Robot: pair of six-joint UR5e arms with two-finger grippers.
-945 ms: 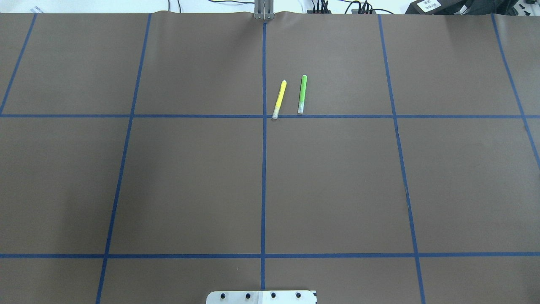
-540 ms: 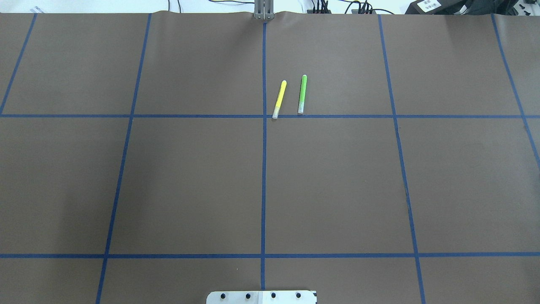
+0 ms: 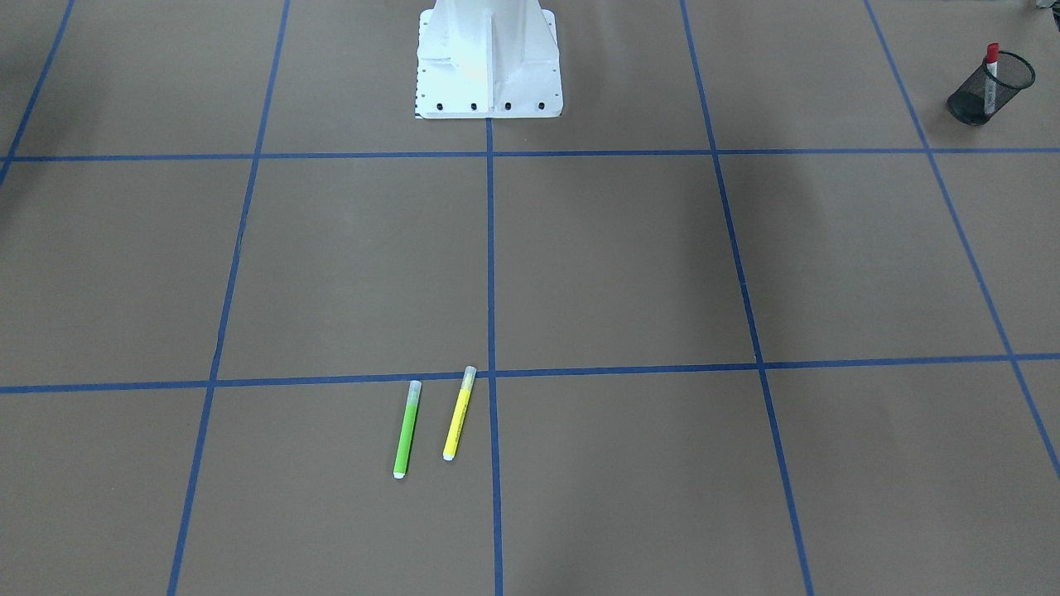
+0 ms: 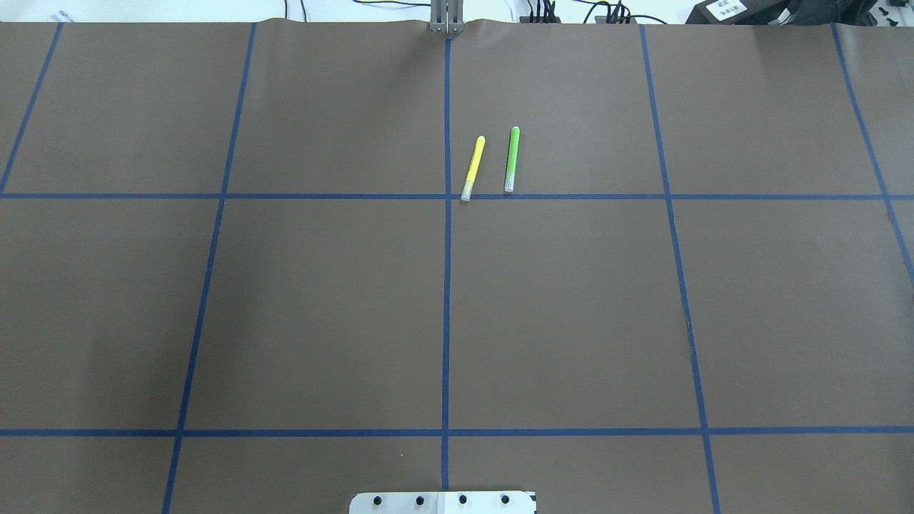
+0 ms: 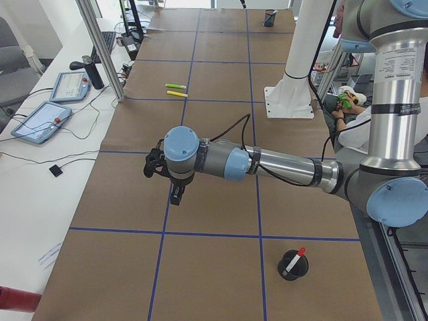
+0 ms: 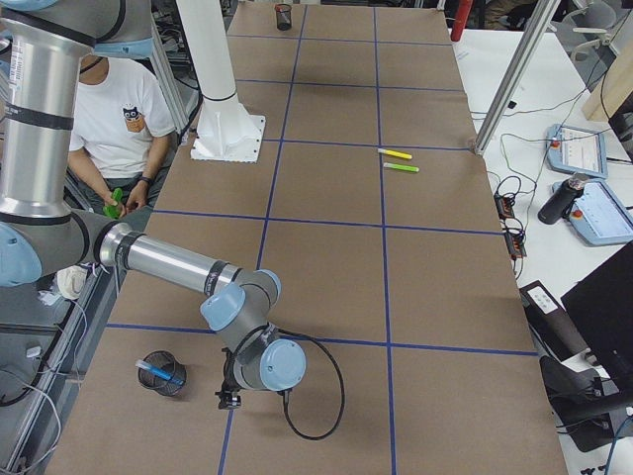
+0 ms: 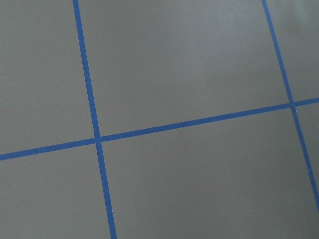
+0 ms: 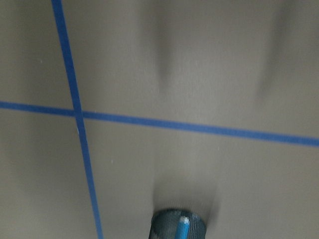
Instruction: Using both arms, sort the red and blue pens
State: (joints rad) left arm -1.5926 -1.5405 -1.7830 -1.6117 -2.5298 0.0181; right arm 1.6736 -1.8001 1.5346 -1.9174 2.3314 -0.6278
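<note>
- Table [image 4: 321,307], brown with a blue tape grid.
- Left hand [image 5: 175,194] hangs over the table; right hand [image 6: 229,396] hangs beside a mesh cup [image 6: 170,388]. Can't tell if either is released or clenched.
- Blue pen [image 6: 156,372] sits in that cup, red pen [image 3: 991,56] in another mesh cup [image 3: 965,103].
- Yellow pen [image 4: 473,168] and green pen [image 4: 511,160] lie side by side.

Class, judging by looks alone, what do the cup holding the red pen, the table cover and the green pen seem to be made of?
Cup: black wire mesh, likely metal; you can see through its wall.
Cover: matte brown paper, probably; its far edge ripples.
Green pen: smooth plastic, it seems, with a see-through cap.
</note>
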